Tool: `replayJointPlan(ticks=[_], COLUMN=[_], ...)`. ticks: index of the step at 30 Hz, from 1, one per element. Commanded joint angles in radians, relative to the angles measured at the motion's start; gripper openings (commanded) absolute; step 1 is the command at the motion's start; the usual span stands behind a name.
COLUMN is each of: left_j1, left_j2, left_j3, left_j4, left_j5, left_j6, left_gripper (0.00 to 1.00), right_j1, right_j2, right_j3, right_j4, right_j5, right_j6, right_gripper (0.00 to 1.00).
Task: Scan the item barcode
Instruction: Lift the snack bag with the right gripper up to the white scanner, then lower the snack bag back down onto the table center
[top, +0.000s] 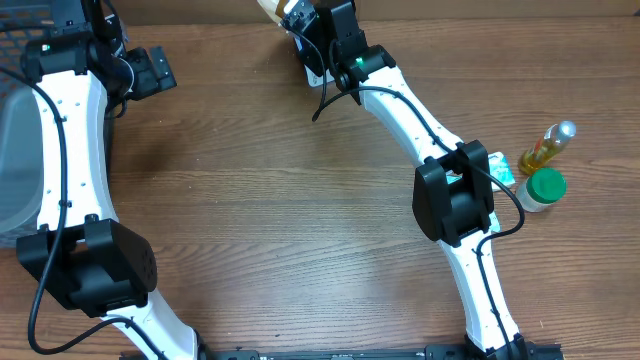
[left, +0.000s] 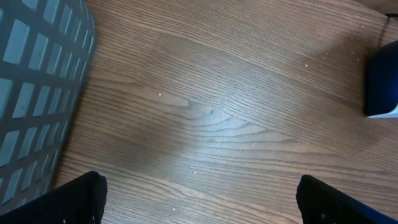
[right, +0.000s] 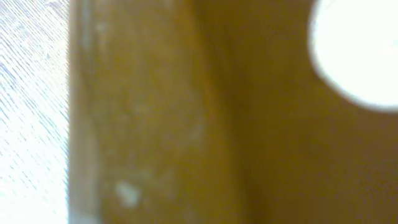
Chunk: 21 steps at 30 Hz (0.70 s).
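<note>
Your right gripper (top: 294, 18) is closed at the far edge of the brown wooden table (top: 280, 200), its tips against a tan, rounded item (top: 270, 7). A firm grip cannot be confirmed. Its wrist camera shows a blurred ochre surface. Your left gripper (top: 150, 68) stands wide open above the wood, holding nothing, beside a grey mesh basket (left: 37, 93).

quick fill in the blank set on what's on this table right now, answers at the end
The right gripper grips the tan item while the left gripper has its jaws ___.
The jar has a ___ lid.
The basket lies beside the ___ arm.
The bottle holds ___ liquid.
Missing: open, green, left, yellow.
</note>
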Motion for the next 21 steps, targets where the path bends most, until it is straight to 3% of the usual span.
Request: replayJointPlan(ticks=[1,7,14,21], left_j1=[-0.007,-0.007,-0.007,-0.007], left_j2=[-0.003,-0.003,-0.003,-0.003], left_j3=[0.015,0.015,0.015,0.015], left_j4=[0.002,0.003,0.003,0.003], left_j5=[-0.007,-0.007,-0.007,-0.007], left_j6=[-0.01,-0.01,-0.01,-0.01], left_gripper=[1.0,1.0,1.0,1.0], right_j1=[0.006,0.002,-0.023,-0.064], right_j2=[0.016,0.005,-0.133,-0.285], right_j3=[0.0,0.011,0.023,0.023], right_j4=[-0.026,-0.011,0.042,-0.177], right_j5=[-0.037,-0.036,-0.036,-0.132], right_j6=[0.024,0.031,0.235,0.439], right_gripper=[0.04,0.04,0.04,0.04])
